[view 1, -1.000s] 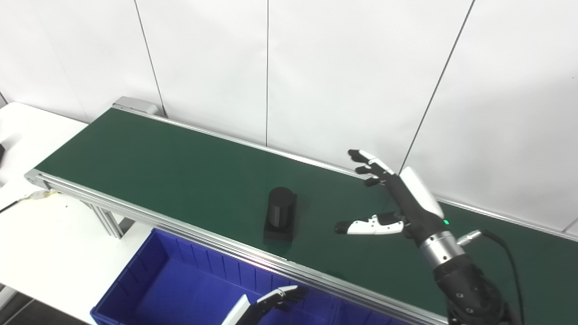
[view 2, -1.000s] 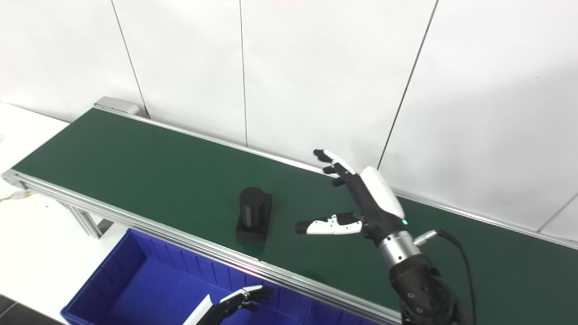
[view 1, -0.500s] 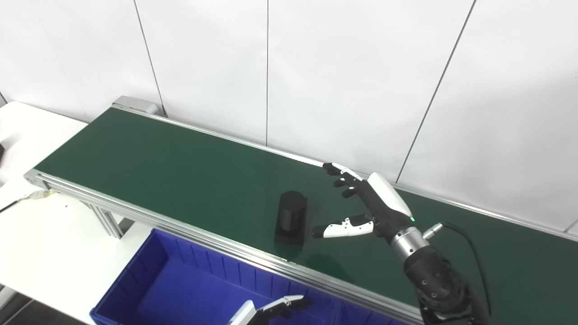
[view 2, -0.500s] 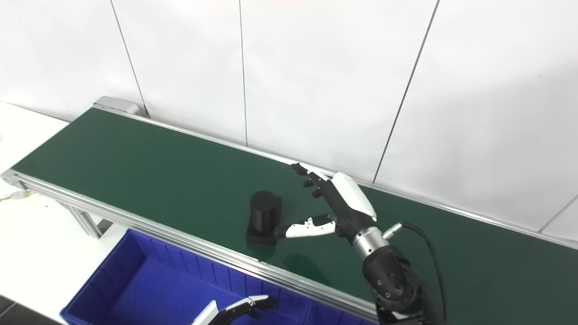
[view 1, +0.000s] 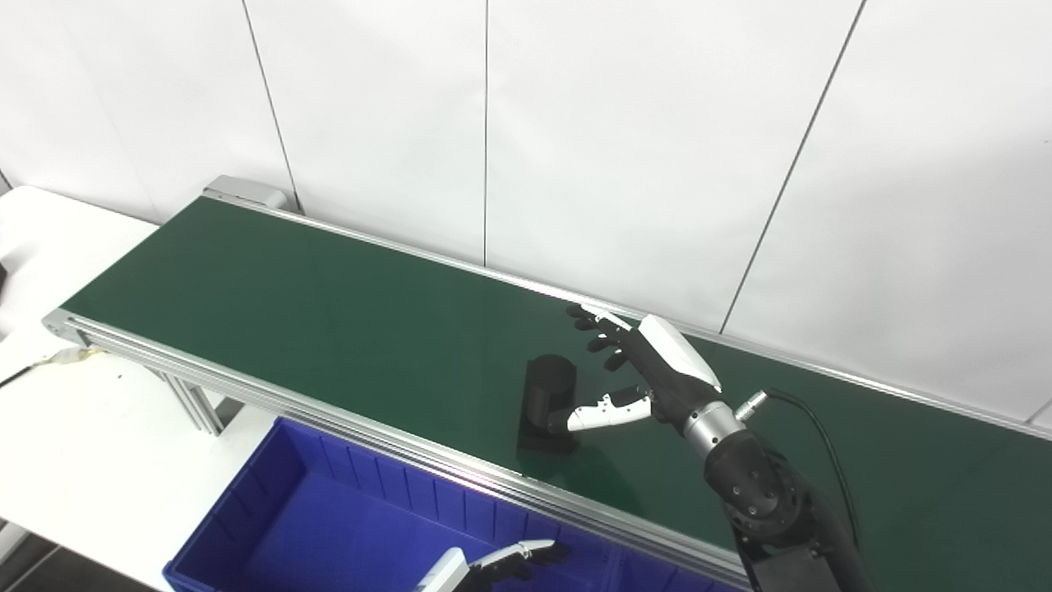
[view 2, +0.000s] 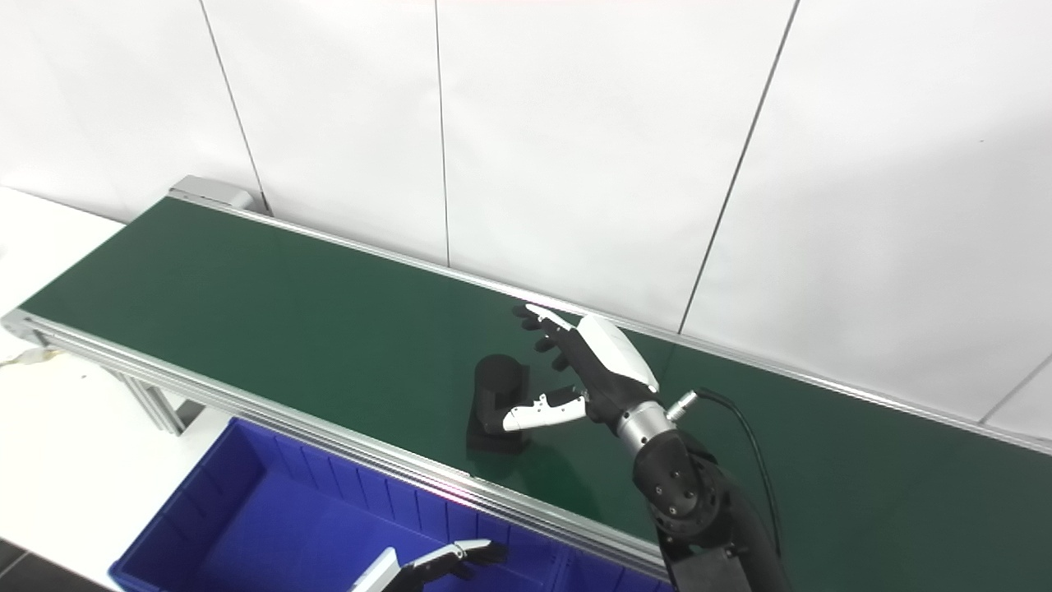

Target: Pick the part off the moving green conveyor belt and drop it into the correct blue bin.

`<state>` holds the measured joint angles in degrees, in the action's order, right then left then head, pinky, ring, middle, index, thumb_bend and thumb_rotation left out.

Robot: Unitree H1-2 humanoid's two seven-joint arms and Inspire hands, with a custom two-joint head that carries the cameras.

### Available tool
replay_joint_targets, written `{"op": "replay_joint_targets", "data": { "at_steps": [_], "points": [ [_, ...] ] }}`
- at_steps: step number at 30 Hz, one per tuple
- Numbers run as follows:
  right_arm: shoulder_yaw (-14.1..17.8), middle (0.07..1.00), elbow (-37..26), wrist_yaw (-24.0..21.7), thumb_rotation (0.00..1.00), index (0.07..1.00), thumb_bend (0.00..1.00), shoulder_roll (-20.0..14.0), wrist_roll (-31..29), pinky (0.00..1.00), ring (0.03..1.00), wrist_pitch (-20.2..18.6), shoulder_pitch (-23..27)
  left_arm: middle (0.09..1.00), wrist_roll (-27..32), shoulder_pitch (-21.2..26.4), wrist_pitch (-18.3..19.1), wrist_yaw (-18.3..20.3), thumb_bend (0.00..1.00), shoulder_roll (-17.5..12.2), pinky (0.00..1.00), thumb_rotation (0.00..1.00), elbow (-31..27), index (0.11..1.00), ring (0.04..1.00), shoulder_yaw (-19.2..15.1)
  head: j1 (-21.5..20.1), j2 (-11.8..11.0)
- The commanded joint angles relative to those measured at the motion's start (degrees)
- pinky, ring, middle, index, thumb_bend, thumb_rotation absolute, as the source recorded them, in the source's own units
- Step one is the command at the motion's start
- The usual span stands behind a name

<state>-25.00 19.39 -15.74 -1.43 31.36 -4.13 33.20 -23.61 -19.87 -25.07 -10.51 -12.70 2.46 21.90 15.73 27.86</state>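
The right hand (view 1: 649, 374) reaches over the green belt (view 1: 329, 321) with its fingers (view 1: 600, 329) spread and stretched forward and its thumb (view 1: 596, 413) held apart below them; it is open and grips nothing. The part (view 1: 549, 403), a black cylinder standing upright on a flat black base, sits on the belt just ahead of the palm, in the gap between fingers and thumb. The thumb tip lies across the part's near side, at or very close to its surface; whether it truly touches cannot be told. The fingers pass behind the part, nearer the wall, and stand clear of it.

Below the right hand, on the near side of the belt's metal rail (view 1: 394, 448), lies the blue bin (view 1: 271, 526), set lower than the belt on the white worktop (view 1: 90, 444). The left hand (view 2: 448, 559) shows only at the bottom edge, over the bin and well apart from the part, with its fingers stretched out loosely and holding nothing. A black cable (view 2: 740, 436) loops from the right wrist back along the arm.
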Motion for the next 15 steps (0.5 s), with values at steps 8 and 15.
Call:
{"op": "replay_joint_targets", "data": {
  "at_steps": [8,15],
  "points": [
    [-0.35,0.863,5.62,3.0,0.37,0.905,0.93,2.06,-0.22,0.61,0.744,2.2,5.09,0.762,-0.55,-0.07,-1.84,-1.02,0.95,0.25,0.67,0.5,-1.29,0.751,0.734,0.44,0.55,0.11],
    [-0.58,0.758,9.76,3.7,0.28,0.865,0.88,3.08,-0.68,0.49,0.609,1.54,6.19,0.759,-0.86,-0.14,-1.84,-1.72,0.95,0.3,0.66,0.5,-1.35,0.75,0.727,0.7,0.61,0.23]
  ]
}}
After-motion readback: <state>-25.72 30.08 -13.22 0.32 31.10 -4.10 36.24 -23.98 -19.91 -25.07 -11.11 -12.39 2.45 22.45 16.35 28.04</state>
